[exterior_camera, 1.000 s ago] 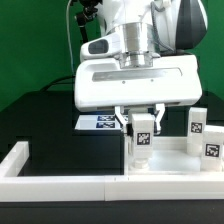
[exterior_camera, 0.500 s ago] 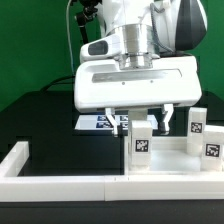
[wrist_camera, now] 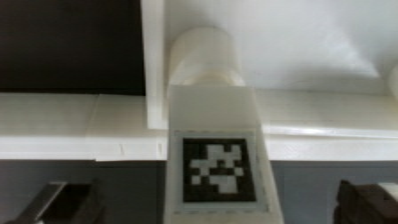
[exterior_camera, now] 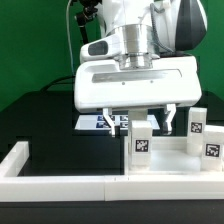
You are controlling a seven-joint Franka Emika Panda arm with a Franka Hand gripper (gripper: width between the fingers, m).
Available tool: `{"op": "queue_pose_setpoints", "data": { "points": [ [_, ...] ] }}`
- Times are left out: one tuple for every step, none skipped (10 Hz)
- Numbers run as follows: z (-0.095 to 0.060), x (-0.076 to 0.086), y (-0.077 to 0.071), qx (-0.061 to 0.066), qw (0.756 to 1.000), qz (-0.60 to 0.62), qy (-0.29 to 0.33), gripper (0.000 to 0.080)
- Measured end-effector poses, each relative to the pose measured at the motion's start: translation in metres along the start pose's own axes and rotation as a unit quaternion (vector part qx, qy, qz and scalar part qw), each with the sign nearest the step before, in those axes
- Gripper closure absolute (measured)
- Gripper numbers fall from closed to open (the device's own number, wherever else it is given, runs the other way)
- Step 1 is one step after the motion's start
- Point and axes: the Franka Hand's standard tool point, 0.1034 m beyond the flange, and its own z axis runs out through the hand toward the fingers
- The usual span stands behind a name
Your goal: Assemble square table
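A white tagged leg (exterior_camera: 143, 140) stands upright at a corner of the white square table top (exterior_camera: 172, 160), on the exterior view's left side of it. My gripper (exterior_camera: 147, 121) hangs just above the leg, open, with one finger on each side and neither touching it. In the wrist view the leg (wrist_camera: 214, 110) runs down the middle with its tag facing the camera, and the dark fingertips (wrist_camera: 64, 202) stand well apart from it; the gripper (wrist_camera: 214, 206) is empty. Two more tagged legs (exterior_camera: 195, 122) (exterior_camera: 211, 148) stand on the exterior view's right.
Long white wall bars (exterior_camera: 60, 181) edge the black surface at the front and on the exterior view's left (exterior_camera: 20, 157). The marker board (exterior_camera: 98, 122) lies flat behind the gripper. The arm's wide white body (exterior_camera: 135, 85) hangs over the table top.
The fingers were closed on the leg one second ago. They have since spread apart and let it go. The leg stays upright in place.
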Motion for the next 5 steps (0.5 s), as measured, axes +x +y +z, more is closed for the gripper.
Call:
{"op": "queue_pose_setpoints", "data": {
  "points": [
    [0.0,0.0,0.0,0.0,1.0,0.0,0.0,0.0151],
    [0.0,-0.0001,0.0,0.0,1.0,0.0,0.0,0.0151],
    [0.0001,-0.0002,0.0,0.0,1.0,0.0,0.0,0.0151],
    [0.0007,-0.0019,-0.0006,0.003,1.0,0.009,-0.012,0.0151],
    [-0.0044,0.0015,-0.0028,0.016,0.998,0.037,-0.052,0.0151]
  ]
}}
